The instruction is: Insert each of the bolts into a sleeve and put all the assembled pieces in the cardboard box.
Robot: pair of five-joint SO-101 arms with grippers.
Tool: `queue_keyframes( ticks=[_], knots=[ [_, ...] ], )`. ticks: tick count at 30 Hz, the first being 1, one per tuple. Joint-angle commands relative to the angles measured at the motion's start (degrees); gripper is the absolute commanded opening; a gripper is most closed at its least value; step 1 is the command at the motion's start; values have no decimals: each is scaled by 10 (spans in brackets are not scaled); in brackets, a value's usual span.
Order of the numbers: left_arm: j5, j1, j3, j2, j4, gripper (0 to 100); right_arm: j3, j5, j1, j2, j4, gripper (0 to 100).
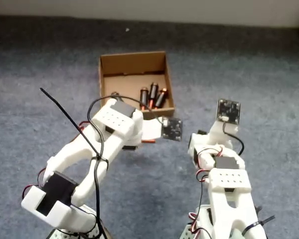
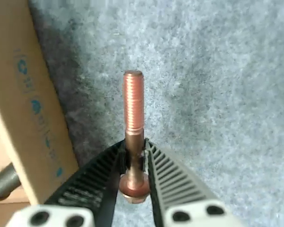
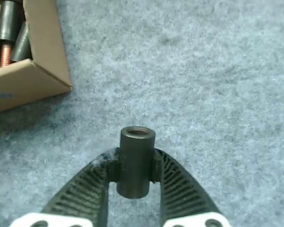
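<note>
Copper bolt (image 2: 133, 109) is clamped near its head in left pincer (image 2: 135, 147), just beside cardboard box (image 2: 23, 118). Dark sleeve (image 3: 136, 142) is gripped in right pincer (image 3: 135, 158). Four assembled pieces (image 1: 153, 95) are seen inside the box.

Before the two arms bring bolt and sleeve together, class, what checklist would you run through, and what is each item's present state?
1. Left gripper shut on the bolt: ok.
2. Bolt's threaded end sticks out free past the gripper: ok.
3. Right gripper shut on the sleeve: ok.
4. Sleeve's bore open at its free end: ok.
5. Bolt and sleeve lined up on one axis: not yet.
6. Box has bare floor left beside the four pieces in it: ok.
</note>
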Motion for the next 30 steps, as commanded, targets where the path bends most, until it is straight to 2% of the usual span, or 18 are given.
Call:
queue_keyframes(
  ticks=[1, 19, 26, 28, 30],
  knots=[
    [-75, 7, 24, -25, 4, 5, -3, -3, 7, -15, -13, 5],
    [-404, 14, 50, -26, 4, 5, -2, -3, 47, -15, -49, 5],
    [-404, 45, 49, -26, -11, 5, -2, -3, 47, -15, -49, 5],
    [-349, 53, 46, -26, -33, 6, -2, -3, 46, -15, -49, 5],
    [-251, 57, 45, -26, -62, 8, -2, -3, 45, -15, -49, 5]
  ],
)
